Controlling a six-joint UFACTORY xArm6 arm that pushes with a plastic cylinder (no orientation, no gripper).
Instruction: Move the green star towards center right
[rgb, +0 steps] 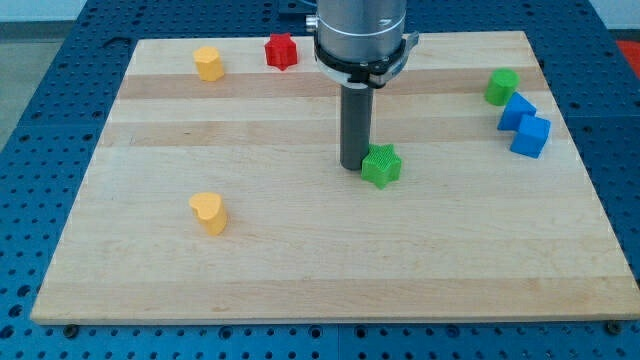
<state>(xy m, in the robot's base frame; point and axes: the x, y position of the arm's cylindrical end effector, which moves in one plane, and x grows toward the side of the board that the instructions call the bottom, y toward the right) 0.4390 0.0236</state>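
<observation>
Since there is no gripper to clench, my tip (354, 166) is touching the green star (381, 166) (light, rigid, probably slick) mid-desk (300, 250), pressing its left flank, where contact is likely best.

Grey metal cylinder (flanged collar), straight dark rod (355, 120)

Rod upright, my tip (354, 166) down on board nr centre (arm enters from view's top).

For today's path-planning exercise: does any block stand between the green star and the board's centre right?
Nothing visible does. My tip touches the green star block on its left; the blue blocks sit further up.
</observation>
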